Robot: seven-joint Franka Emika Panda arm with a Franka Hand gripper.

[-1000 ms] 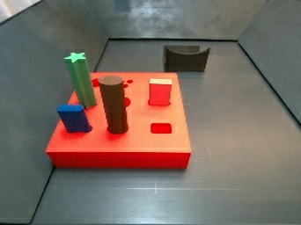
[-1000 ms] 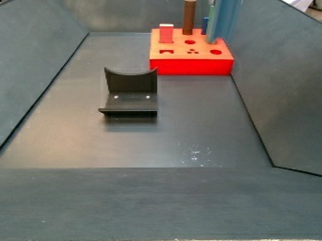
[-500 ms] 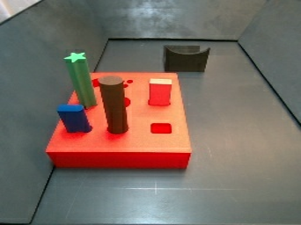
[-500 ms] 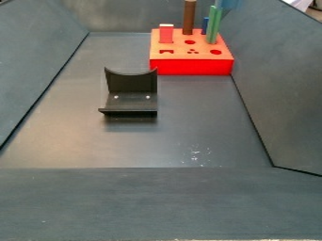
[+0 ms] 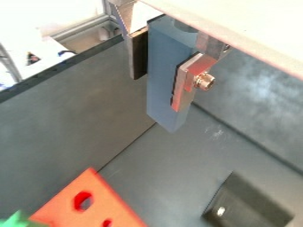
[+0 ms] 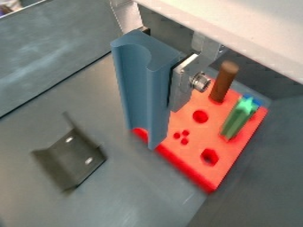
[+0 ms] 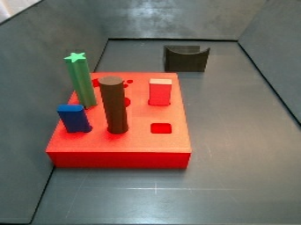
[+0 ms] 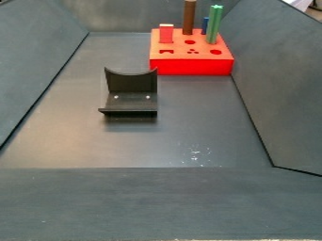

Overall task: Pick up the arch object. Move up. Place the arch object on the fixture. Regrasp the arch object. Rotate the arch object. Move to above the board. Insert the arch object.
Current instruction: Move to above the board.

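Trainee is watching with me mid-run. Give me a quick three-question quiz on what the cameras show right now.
1. Multiple choice: in both wrist views, what is the gripper shut on, up off the floor?
A. the green star peg
B. the arch object
C. the brown cylinder
2. True or false: the arch object lies in the dip of the fixture.
3. Count: how many pegs stand on the board in a side view?

Key: 1 B. 2 False; the fixture's dip holds nothing. 3 Four: green star, brown, blue, red.
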